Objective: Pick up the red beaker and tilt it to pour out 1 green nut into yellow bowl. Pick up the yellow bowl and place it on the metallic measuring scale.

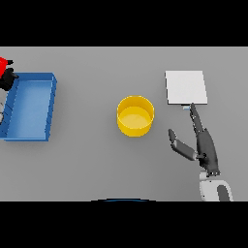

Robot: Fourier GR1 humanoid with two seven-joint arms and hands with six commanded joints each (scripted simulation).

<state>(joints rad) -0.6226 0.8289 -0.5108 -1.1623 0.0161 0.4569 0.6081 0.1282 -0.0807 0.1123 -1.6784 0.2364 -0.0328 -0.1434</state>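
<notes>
Two hands show in the head view, well apart at opposite sides of the grey table (87, 160). From the table's middle, the right hand (203, 145) lies at about four o'clock, palm facing left with its fingers (196, 118) stretched straight toward twelve o'clock and the thumb (175, 143) spread out toward the nine o'clock side; it has hold of nothing, and its fingertips reach close to the near edge of the metallic measuring scale (186, 87). That scale is a pale flat square at roughly two o'clock, with a small tab at its near edge just beside the fingertips. The yellow bowl (135, 115) stands upright near the middle of the table, between the scale and the blue tray (29, 104); it is empty. The tray sits at nine o'clock, touching the view's left edge. The left hand (8, 79) shows at about ten o'clock beyond the tray's far corner, dark against the red beaker (5, 63), which is cut off by the edge; whether its fingers close round the beaker cannot be told.
</notes>
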